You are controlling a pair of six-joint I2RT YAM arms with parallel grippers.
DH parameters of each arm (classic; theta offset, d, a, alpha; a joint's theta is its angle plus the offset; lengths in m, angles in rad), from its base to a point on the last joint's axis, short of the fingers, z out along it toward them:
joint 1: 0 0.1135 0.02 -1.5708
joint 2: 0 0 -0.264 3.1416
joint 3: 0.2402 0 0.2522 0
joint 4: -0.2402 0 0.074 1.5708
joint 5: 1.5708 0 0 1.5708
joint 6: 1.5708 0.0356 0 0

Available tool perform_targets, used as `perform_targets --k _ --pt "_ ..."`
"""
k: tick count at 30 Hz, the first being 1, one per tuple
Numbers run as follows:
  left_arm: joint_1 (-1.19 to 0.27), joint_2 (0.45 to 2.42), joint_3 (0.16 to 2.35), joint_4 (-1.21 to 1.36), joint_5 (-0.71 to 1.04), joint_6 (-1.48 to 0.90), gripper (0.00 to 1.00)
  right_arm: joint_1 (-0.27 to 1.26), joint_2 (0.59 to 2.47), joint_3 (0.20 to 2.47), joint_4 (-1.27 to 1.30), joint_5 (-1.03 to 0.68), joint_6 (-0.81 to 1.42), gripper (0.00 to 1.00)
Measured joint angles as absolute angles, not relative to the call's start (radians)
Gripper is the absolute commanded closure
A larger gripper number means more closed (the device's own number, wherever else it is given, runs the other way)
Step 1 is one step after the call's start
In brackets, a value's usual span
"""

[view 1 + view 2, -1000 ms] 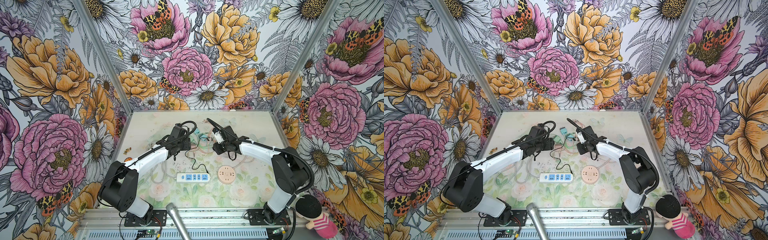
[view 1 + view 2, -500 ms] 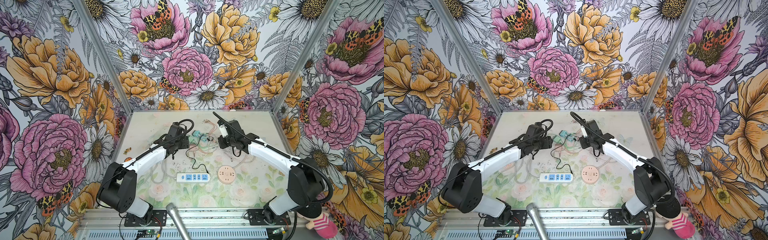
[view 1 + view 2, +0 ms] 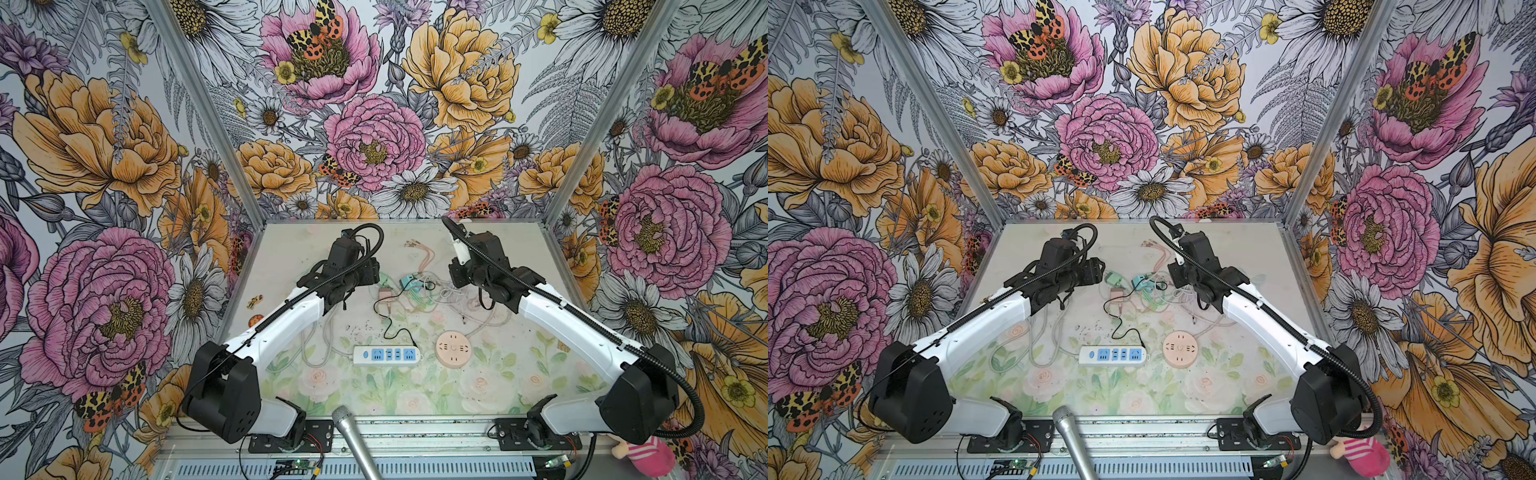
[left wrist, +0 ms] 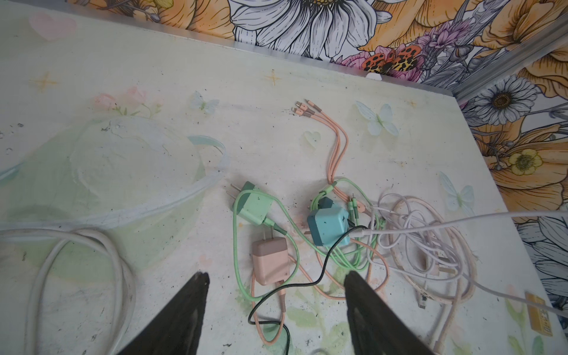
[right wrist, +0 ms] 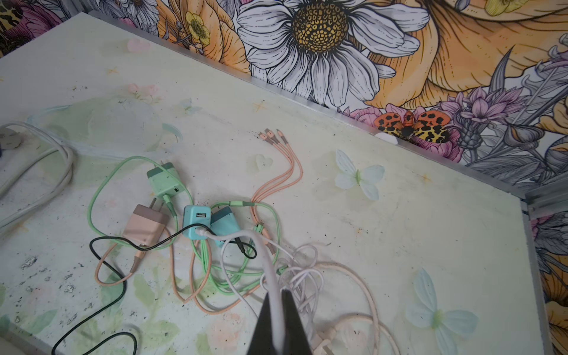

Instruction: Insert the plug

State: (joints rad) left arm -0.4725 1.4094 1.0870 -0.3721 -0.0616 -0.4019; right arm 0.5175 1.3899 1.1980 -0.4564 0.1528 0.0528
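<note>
White plastic power strip (image 3: 387, 355) with blue sockets lies untouched, well apart from the action. Your right gripper (image 5: 279, 295) has just clamped shut on the thin white cable (image 5: 270, 264) running to the teal cube charger (image 5: 196, 226), so that plug looks chosen, though it is not yet lifted. Your left gripper (image 4: 275, 275) hangs released above the pink two-pin charger (image 4: 270, 261).
</note>
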Motion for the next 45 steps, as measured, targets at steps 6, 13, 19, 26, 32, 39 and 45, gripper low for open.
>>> perform_targets --k 6,13,19,26,32,39,45 --pt "-0.543 1.484 1.163 -0.377 -0.028 -0.345 0.29 0.517 1.395 1.26 -0.453 0.13 0.051 1.0" --pt "-0.587 1.596 1.188 -0.37 0.038 -0.321 0.31 0.517 1.397 1.274 -0.457 0.099 0.051 1.0" --pt "-0.591 1.612 1.164 -0.316 0.107 -0.322 0.31 0.517 1.402 1.32 -0.46 0.092 0.051 1.0" --pt "-0.645 1.612 1.12 -0.233 0.175 -0.282 0.29 0.517 1.404 1.363 -0.46 0.08 0.035 1.0" --pt "-0.698 1.622 1.045 -0.092 0.172 -0.253 0.27 0.517 1.436 1.406 -0.459 0.081 0.031 1.0" --pt "-0.728 1.711 1.027 0.061 0.061 -0.236 0.25 0.517 1.444 1.406 -0.46 0.067 0.037 1.0" --pt "-0.762 1.808 1.041 0.165 -0.019 -0.23 0.25 0.517 1.444 1.406 -0.46 0.04 0.051 1.0"
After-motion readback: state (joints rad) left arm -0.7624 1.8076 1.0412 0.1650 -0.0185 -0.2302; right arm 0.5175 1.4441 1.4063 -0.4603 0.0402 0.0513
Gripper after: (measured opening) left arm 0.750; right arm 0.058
